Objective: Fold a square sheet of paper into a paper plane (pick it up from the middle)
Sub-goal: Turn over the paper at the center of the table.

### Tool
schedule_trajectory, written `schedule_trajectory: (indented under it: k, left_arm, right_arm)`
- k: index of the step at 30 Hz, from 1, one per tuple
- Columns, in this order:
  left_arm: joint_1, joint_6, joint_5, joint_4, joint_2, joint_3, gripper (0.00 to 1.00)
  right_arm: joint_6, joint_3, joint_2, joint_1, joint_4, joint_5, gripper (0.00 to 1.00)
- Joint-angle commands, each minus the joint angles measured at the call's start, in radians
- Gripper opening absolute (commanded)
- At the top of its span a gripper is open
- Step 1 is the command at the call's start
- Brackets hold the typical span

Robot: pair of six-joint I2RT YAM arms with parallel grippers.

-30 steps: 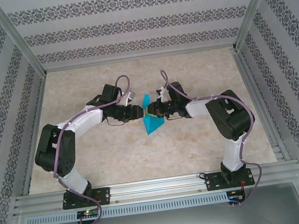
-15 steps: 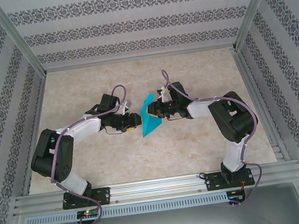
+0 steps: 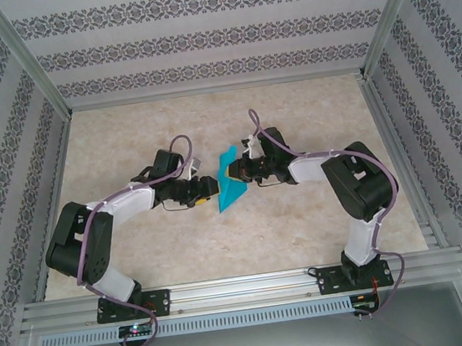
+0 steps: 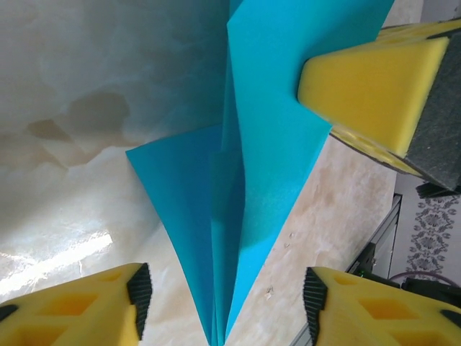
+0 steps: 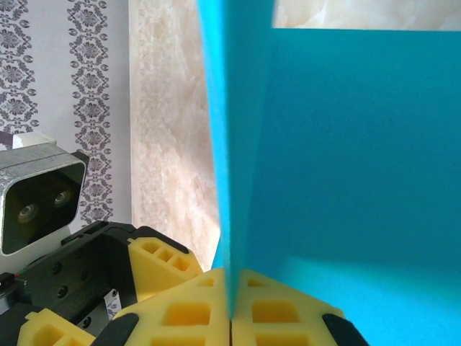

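Note:
The paper plane [image 3: 229, 181] is a slim teal-blue dart held above the table, its sharp point toward the near left. My right gripper [image 3: 239, 170] is shut on its upper layers; in the right wrist view the two yellow pads meet on the folded edge of the plane [image 5: 346, 144] at the right gripper [image 5: 230, 299]. My left gripper [image 3: 210, 191] stands open just left of the point. In the left wrist view the plane [image 4: 245, 180] runs down between the spread left gripper [image 4: 223, 306] without touching either pad, and a right finger [image 4: 367, 72] presses the wing.
A beige marbled tabletop [image 3: 305, 223] lies under both arms. Patterned walls [image 3: 214, 32] and aluminium posts enclose the back and sides. A metal rail [image 3: 245, 289] carries the arm bases at the near edge. The left wrist camera housing [image 5: 39, 194] sits close beside the right gripper.
My left gripper moved a little toward the near edge and opened slightly wider. The right gripper kept the plane, which now looks a little more slanted.

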Motion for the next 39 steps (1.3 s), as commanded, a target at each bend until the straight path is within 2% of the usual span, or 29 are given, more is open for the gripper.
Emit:
schedule_trajectory:
  k: [1, 14, 21, 25, 29, 39]
  left_arm:
    - [-0.001, -0.078, -0.02, 0.106, -0.078, -0.027, 0.64]
    - [-0.005, -0.237, -0.066, 0.179, -0.3, -0.089, 0.85]
    - [-0.014, -0.238, -0.036, 0.205, -0.256, -0.092, 0.85]
    - [-0.026, -0.292, 0.003, 0.321, -0.237, -0.095, 0.85]
    - [-0.047, -0.294, 0.041, 0.346, -0.206, -0.058, 0.84]
    - [-0.052, -0.283, 0.077, 0.344, -0.183, -0.006, 0.73]
  right_arm:
    - [0.013, -0.007, -0.072, 0.007, -0.011, 0.011, 0.05]
    - [0.077, 0.008, -0.223, -0.008, 0.017, 0.015, 0.0]
    - [0.099, 0.012, -0.248, -0.005, 0.037, 0.0, 0.0]
    - [0.11, 0.003, -0.266, -0.004, 0.046, 0.001, 0.0]
    - [0.124, -0.003, -0.273, -0.004, 0.064, 0.003, 0.0]
    - [0.134, -0.024, -0.276, -0.008, 0.081, 0.004, 0.0]
